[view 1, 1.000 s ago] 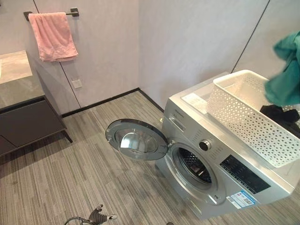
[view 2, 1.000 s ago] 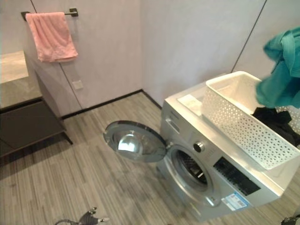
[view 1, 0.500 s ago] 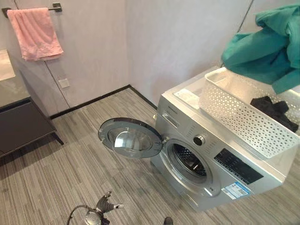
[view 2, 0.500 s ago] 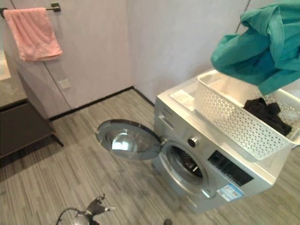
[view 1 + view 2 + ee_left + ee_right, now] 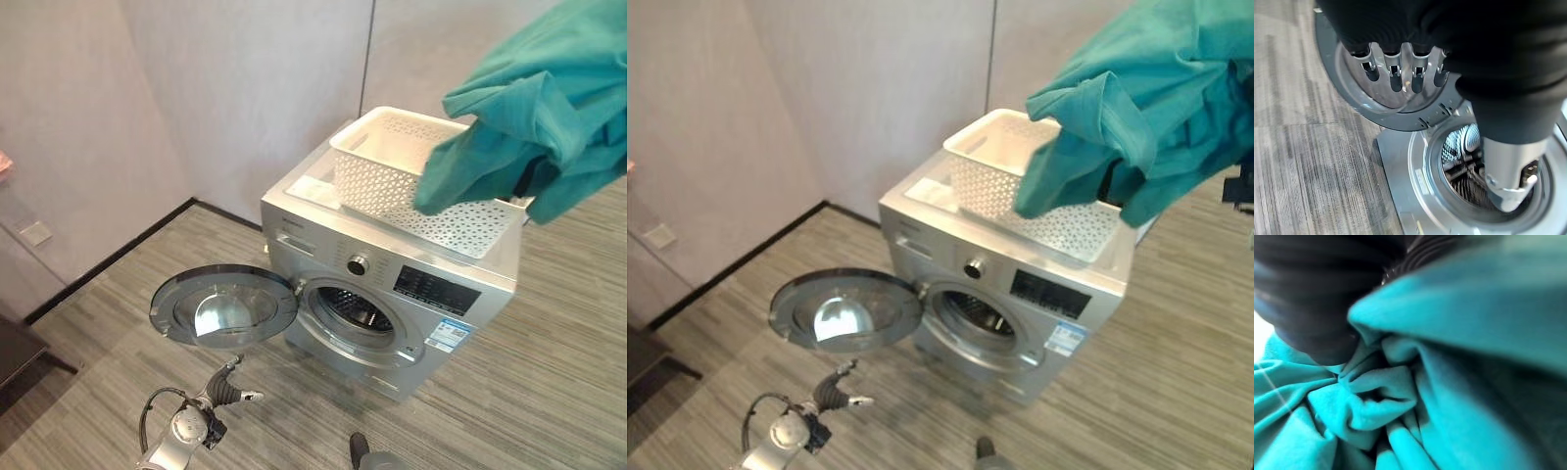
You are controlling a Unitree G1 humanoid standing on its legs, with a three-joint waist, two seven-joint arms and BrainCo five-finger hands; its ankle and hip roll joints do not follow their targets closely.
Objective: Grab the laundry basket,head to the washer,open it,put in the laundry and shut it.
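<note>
The washer [image 5: 392, 294] stands with its door [image 5: 223, 306] swung wide open, and the white basket [image 5: 411, 171] sits on top of it. The green cloth [image 5: 529, 127] is now lifted clear above the basket, so you can bring it down to the washer's round hole next. Your right hand [image 5: 1308, 298] is buried in the cloth; its fingers grip it. Your left hand [image 5: 227, 392] hangs near the door, fingers straight, holding nothing.

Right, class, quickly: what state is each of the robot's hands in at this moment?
Left hand: open, fingers relaxed, holding nothing.
Right hand: buried in the teal garment; fingers gripping it.
</note>
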